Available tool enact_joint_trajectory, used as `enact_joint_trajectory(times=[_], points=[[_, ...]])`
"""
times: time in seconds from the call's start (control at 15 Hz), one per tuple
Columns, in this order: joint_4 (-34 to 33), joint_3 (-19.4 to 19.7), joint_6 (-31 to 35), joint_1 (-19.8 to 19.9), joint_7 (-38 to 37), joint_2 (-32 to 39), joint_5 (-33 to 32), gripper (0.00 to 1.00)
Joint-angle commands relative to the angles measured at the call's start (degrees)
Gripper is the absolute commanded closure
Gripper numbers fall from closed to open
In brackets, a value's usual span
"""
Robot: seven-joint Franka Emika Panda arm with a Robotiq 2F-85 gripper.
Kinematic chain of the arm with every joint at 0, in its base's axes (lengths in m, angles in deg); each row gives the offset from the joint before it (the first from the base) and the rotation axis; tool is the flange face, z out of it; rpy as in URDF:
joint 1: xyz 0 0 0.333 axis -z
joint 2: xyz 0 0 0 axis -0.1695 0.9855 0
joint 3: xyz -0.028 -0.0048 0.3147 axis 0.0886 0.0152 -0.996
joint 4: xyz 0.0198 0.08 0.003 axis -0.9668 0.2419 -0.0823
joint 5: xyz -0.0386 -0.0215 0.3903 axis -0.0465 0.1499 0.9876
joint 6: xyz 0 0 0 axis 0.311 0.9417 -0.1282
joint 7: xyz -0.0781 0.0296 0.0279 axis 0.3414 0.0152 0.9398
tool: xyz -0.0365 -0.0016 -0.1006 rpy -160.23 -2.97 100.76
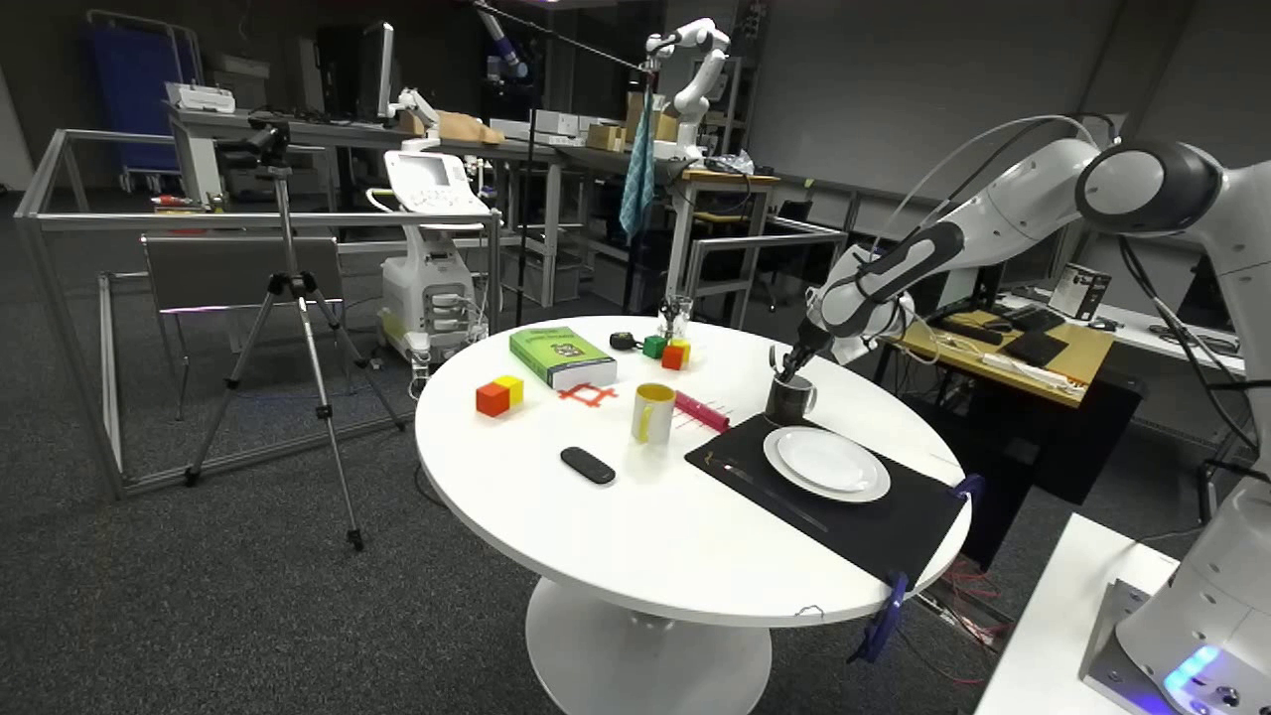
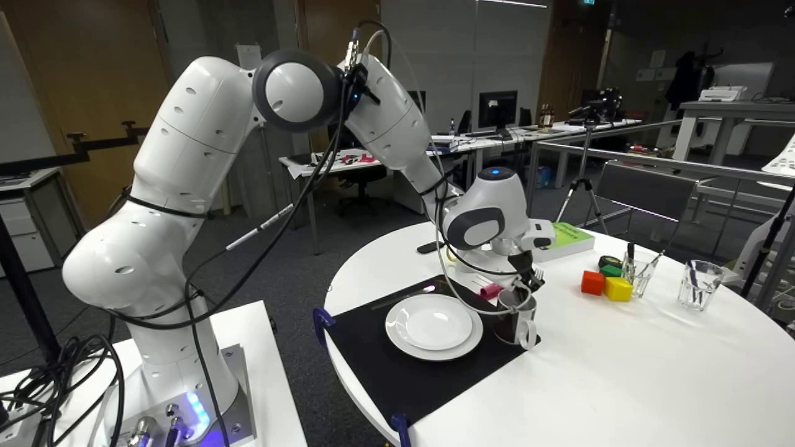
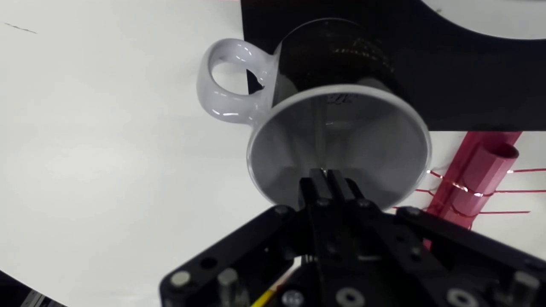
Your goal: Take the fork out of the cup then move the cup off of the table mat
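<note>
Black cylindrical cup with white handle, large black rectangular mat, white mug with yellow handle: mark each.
Black cup (image 3: 332, 64): wrist view, dark outer wall.
Black mat (image 2: 410, 382): in an exterior view, bare surface.
White mug (image 1: 663, 422): in an exterior view, outer wall.

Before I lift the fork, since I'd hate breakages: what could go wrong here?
Tilted at a slant, the gripper, closed on the fork, could snag the cup on the way up and tip it. A topple might chip the white plates beside it on the table mat.

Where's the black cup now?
In an exterior view, the black cup stands on a corner of the table mat, right of the white plates; the wrist view shows the gripper at its mouth.
</note>
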Motion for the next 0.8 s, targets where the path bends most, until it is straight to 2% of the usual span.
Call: enact_joint_trajectory(times=[0.0,0.07,0.2,0.27,0.4,0.6,0.73], points=[[-2.15,-0.51,-0.80,0.56,-0.33,0.93,-1.16,0.99],[-2.22,-0.51,-0.93,0.59,-0.33,0.94,-1.15,0.85],[-2.40,-0.47,-1.02,0.65,-0.27,1.10,-1.19,0.65],[-2.49,-0.34,-0.97,0.60,-0.29,1.28,-1.30,0.63],[-2.57,-0.42,-1.06,0.74,-0.30,1.58,-1.19,0.61],[-2.62,-0.40,-1.09,0.82,-0.40,2.02,-1.14,0.70],[-2.64,-0.38,-1.10,0.79,-0.45,2.16,-1.19,0.80]])
